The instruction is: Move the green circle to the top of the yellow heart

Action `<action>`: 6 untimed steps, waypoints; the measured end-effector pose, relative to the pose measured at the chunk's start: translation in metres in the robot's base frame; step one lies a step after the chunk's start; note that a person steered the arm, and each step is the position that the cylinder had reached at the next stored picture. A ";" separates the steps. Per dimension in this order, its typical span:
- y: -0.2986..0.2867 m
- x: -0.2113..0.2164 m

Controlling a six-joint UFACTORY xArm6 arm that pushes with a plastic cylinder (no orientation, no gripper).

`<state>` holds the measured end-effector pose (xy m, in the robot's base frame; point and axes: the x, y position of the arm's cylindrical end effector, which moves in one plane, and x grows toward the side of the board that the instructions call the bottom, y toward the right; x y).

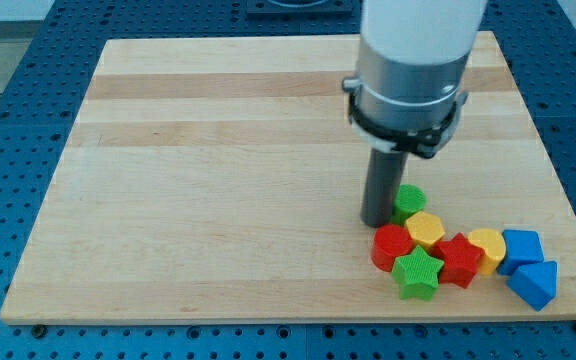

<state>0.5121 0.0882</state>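
My tip point(376, 222) stands on the wooden board point(218, 180), in the board's right half, toward the view's bottom. I carry no jaws — the end effector is a plain straight rod, so it neither spreads nor pinches; it holds nothing and only bears sideways against what it meets.

The green circle point(409, 201) lies just to the view's right of my tip, touching the rod or all but touching it; I cannot tell which, since the rod covers the circle's left edge.

Directly below the green circle sits a yellow block point(425, 229), hexagonal in outline, its edges straight, in contact with the circle. To its left and slightly lower is a red block point(392, 245), rounded, lying just below my tip. Below these two rests the green star point(417, 273), nearest the board's bottom edge.

To the right of the star is a red star point(459, 259), touching it. Next on the right is the yellow heart point(487, 248), pressed against the red star. The green circle is up and to the left of this heart, apart from it, with the yellow block between.

Farthest right — a blue block point(521, 247) beside the heart, and a second blue block point(535, 282), wedge-like, below it near the board's corner.
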 end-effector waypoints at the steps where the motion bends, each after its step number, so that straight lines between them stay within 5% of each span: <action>1: 0.027 -0.020; 4: 0.019 -0.068; 6: 0.088 -0.015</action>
